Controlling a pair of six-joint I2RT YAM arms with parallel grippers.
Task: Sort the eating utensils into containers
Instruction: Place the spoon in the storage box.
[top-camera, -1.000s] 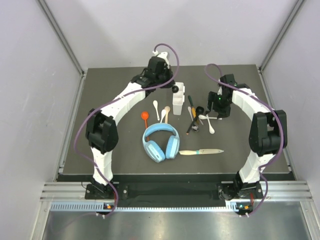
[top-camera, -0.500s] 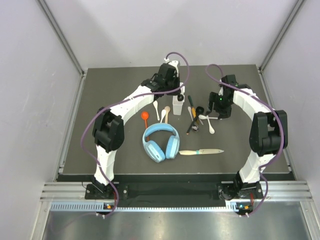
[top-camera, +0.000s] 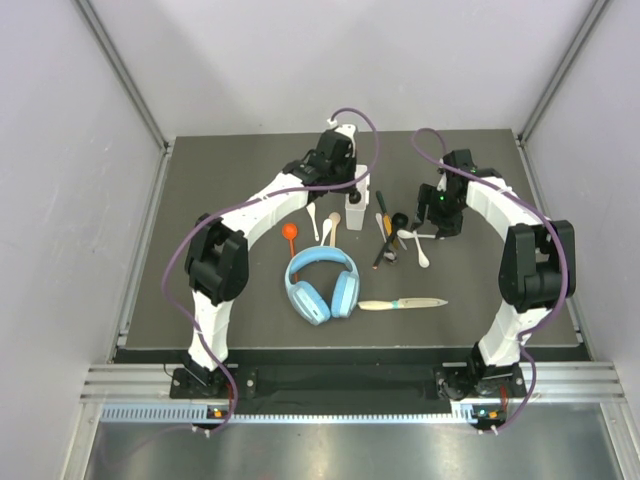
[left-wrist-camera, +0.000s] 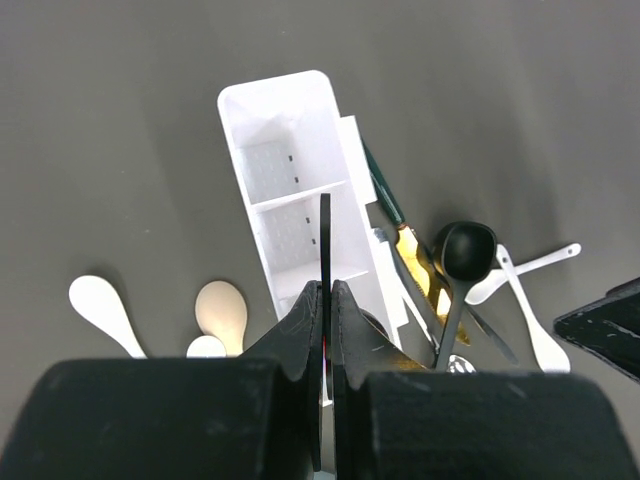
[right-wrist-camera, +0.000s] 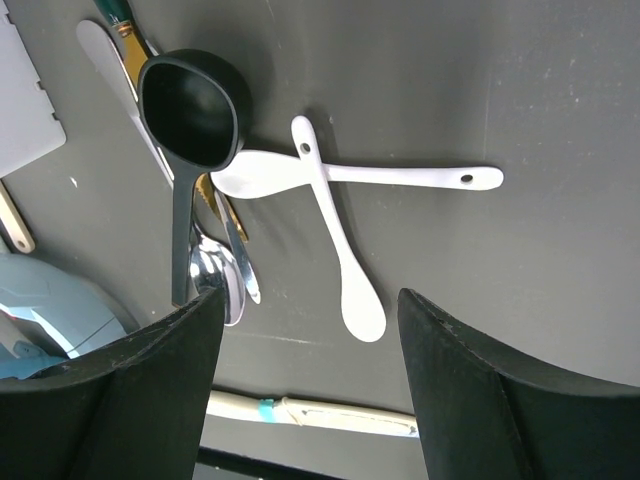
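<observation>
1. The left gripper (left-wrist-camera: 324, 292) has its black fingers clenched on a thin, flat black handle (left-wrist-camera: 324, 235), seen edge-on. It stands over the nearest compartments of the caddy (left-wrist-camera: 272, 170).
2. The caddy is smooth white plastic, long and rectangular with rounded corners. Cross walls divide it, and its floors carry small slots. It sits at centre frame in the left wrist view.
3. The right gripper (right-wrist-camera: 308, 305) is spread wide with nothing between its fingers, above a loose pile of cutlery.
4. In that pile lie a matte black scoop spoon (right-wrist-camera: 190, 100) with a deep round bowl, two glossy white plastic spoons (right-wrist-camera: 345, 270) crossed over each other, and a shiny metal spoon (right-wrist-camera: 220, 285).
5. In the overhead view an orange-red spoon (top-camera: 289, 233) lies left of centre, and a wooden-handled knife (top-camera: 403, 303) lies lower right of centre.
6. Light-blue headphones (top-camera: 308, 300) rest on the dark table (top-camera: 260, 320) just below the caddy, between the spoon and the knife.
</observation>
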